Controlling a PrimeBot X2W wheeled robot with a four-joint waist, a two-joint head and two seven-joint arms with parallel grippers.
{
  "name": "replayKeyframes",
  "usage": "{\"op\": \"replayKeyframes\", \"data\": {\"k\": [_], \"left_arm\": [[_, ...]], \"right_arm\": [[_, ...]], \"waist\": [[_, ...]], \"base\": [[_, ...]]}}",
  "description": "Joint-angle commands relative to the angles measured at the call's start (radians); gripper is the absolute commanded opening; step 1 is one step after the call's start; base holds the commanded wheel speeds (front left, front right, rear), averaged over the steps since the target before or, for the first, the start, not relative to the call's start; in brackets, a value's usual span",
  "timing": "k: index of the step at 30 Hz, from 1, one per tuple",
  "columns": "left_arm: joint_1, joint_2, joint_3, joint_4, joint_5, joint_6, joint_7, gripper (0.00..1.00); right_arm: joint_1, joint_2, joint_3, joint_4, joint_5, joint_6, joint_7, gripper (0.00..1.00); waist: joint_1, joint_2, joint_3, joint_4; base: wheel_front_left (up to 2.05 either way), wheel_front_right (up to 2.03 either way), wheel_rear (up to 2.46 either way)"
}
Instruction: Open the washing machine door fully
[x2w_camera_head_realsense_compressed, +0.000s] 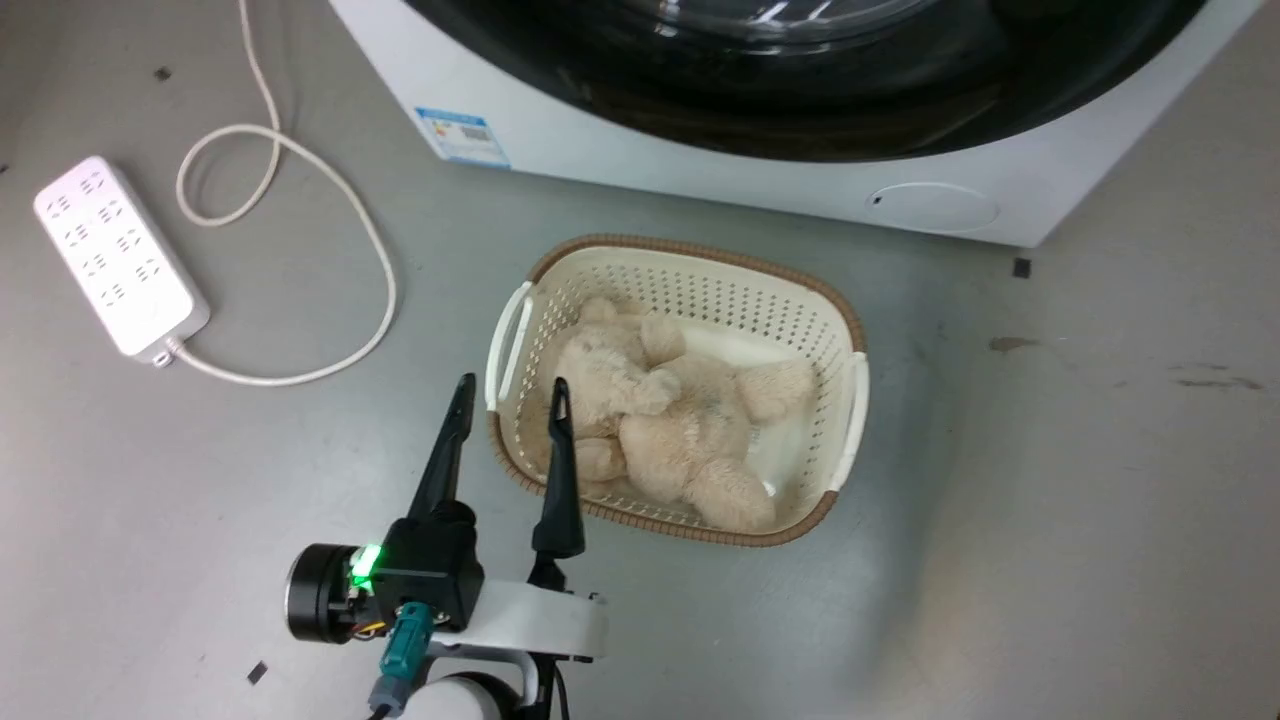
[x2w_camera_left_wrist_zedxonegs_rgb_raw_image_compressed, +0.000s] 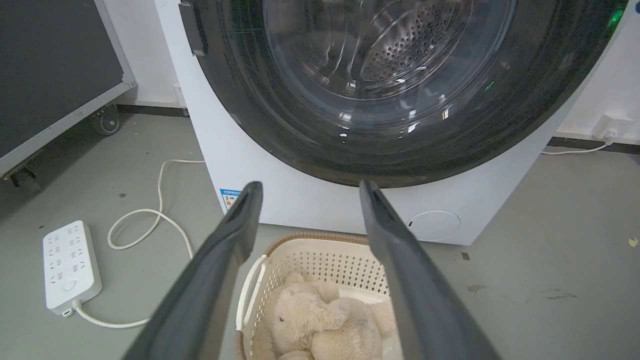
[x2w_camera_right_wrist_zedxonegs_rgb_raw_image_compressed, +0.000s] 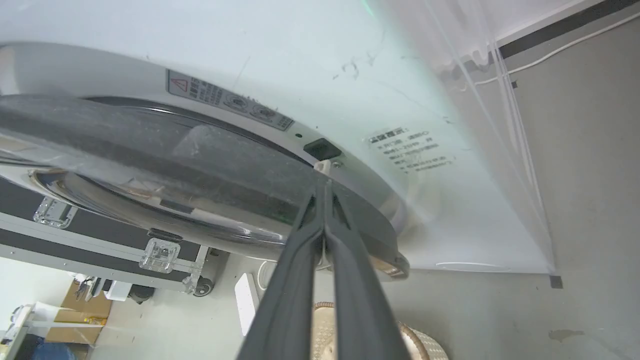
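The left gripper (x2w_camera_head_realsense_compressed: 510, 385) is closest in the head view, its two dark fingers spread wide and holding nothing. One finger crosses the rim of a cream basket (x2w_camera_head_realsense_compressed: 700, 255) and the other is over the grey floor (x2w_camera_head_realsense_compressed: 1050, 480). A beige plush bear (x2w_camera_head_realsense_compressed: 670, 420) lies in the basket, and a white power strip (x2w_camera_head_realsense_compressed: 120, 255) with a looping cable (x2w_camera_head_realsense_compressed: 370, 250) sits well to the left.

Just beyond the basket stands the washing machine (x2w_camera_head_realsense_compressed: 620, 150), with its blue label (x2w_camera_head_realsense_compressed: 462, 135) and small round flap (x2w_camera_head_realsense_compressed: 930, 207). The washing machine door (x2w_camera_head_realsense_compressed: 800, 100) shows here as a black arc. The left wrist view looks at the door face-on and adds the perforated drum (x2w_camera_left_wrist_zedxonegs_rgb_raw_image_compressed: 400, 50) behind the glass; from there the door looks nearly flush.

The right wrist view takes the door edge-on, standing slightly off the white front, with a warning sticker (x2w_camera_right_wrist_zedxonegs_rgb_raw_image_compressed: 227, 99) and a dark latch slot (x2w_camera_right_wrist_zedxonegs_rgb_raw_image_compressed: 320, 149) exposed. The right gripper (x2w_camera_right_wrist_zedxonegs_rgb_raw_image_compressed: 323, 182) has its fingers pressed together, tips at the door's rim beside a small white latch piece (x2w_camera_right_wrist_zedxonegs_rgb_raw_image_compressed: 323, 165). I cannot tell whether they pinch it.
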Motion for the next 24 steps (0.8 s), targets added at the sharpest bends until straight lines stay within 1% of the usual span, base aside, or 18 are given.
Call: {"op": "replayKeyframes", "data": {"k": [1, 2, 3, 10, 11, 17, 24], "left_arm": [[-0.020, 0.001, -0.012, -0.004, -0.006, 0.010, -0.010, 1.00], [-0.022, 0.001, -0.017, -0.004, -0.007, 0.014, -0.012, 1.00], [-0.027, 0.001, -0.030, -0.009, -0.011, 0.026, -0.018, 1.00], [-0.036, 0.001, -0.051, -0.018, -0.019, 0.044, -0.031, 1.00], [-0.039, 0.001, -0.056, -0.019, -0.021, 0.049, -0.035, 1.00], [-0.047, 0.001, -0.070, -0.025, -0.023, 0.062, -0.045, 1.00], [-0.059, 0.001, -0.089, -0.028, -0.031, 0.079, -0.060, 1.00]], "right_arm": [[-0.053, -0.012, -0.016, 0.031, 0.026, 0.001, 0.022, 0.00], [-0.076, -0.014, -0.025, 0.053, 0.034, 0.001, 0.039, 0.00], [-0.140, -0.025, -0.047, 0.111, 0.046, 0.001, 0.088, 0.00], [-0.224, -0.029, -0.086, 0.188, 0.069, 0.001, 0.161, 0.00], [-0.245, -0.026, -0.101, 0.212, 0.080, 0.001, 0.188, 0.00], [-0.280, -0.018, -0.131, 0.246, 0.104, 0.001, 0.258, 0.00], [-0.296, -0.013, -0.180, 0.273, 0.132, 0.001, 0.380, 0.00]], "waist": [[-0.0001, -0.0001, 0.010, 0.011], [-0.0001, -0.0001, 0.013, 0.015], [-0.0001, -0.0001, 0.025, 0.027], [-0.0001, -0.0001, 0.042, 0.044], [-0.0001, -0.0001, 0.046, 0.048], [-0.0001, -0.0001, 0.058, 0.055], [-0.0001, -0.0001, 0.066, 0.066]], "base": [[0.00, 0.00, 0.00], [0.00, 0.00, 0.00], [0.00, 0.00, 0.00], [0.00, 0.00, 0.00], [0.00, 0.00, 0.00], [0.00, 0.00, 0.00], [0.00, 0.00, 0.00]]}}
